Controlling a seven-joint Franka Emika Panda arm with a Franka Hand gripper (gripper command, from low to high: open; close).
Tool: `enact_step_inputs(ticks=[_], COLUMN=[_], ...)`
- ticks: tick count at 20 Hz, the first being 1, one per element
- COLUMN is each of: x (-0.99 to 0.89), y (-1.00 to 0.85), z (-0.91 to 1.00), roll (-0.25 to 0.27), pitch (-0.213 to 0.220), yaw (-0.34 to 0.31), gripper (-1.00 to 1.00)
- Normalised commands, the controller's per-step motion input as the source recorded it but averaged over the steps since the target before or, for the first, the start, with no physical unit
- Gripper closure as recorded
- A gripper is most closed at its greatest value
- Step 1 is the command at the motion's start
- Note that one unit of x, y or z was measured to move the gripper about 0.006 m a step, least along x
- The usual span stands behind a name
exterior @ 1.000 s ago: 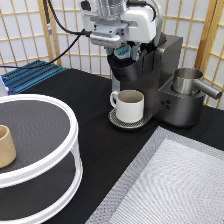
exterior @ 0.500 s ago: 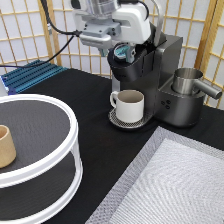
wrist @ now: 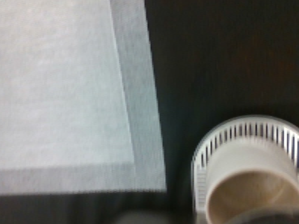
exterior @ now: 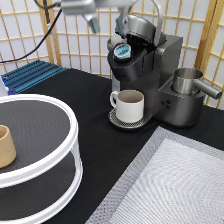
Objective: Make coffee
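Note:
The coffee pod, blue foil top up, sits in the open holder of the dark coffee machine, whose lid is raised. My gripper hangs at the exterior view's top, above and slightly left of the pod, open and holding nothing. A white handled mug stands on the machine's round drip tray. The wrist view looks down on the mug and the drip tray grille.
A round two-tier white stand with a tan wooden cup fills the exterior view's left. A grey mat lies at the bottom right. A metal pitcher sits beside the machine. A blue rack is at the back left.
The gripper has let go of the pod, leaving it in the machine's holder, and has risen up and away from it.

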Motion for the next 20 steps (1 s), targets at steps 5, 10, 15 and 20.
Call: enact_step_inputs(ticks=[5, 10, 15, 20], x=[0.37, 0.51, 0.59, 0.68], y=[0.99, 0.64, 0.46, 0.36], z=[0.71, 0.35, 0.05, 0.04], roll=[-0.185, -0.238, -0.214, -0.205], pitch=[0.021, 0.124, 0.226, 0.262], yaw=[0.000, -0.006, 0.000, 0.000], gripper=[-1.00, -1.00, -1.00, -1.00])
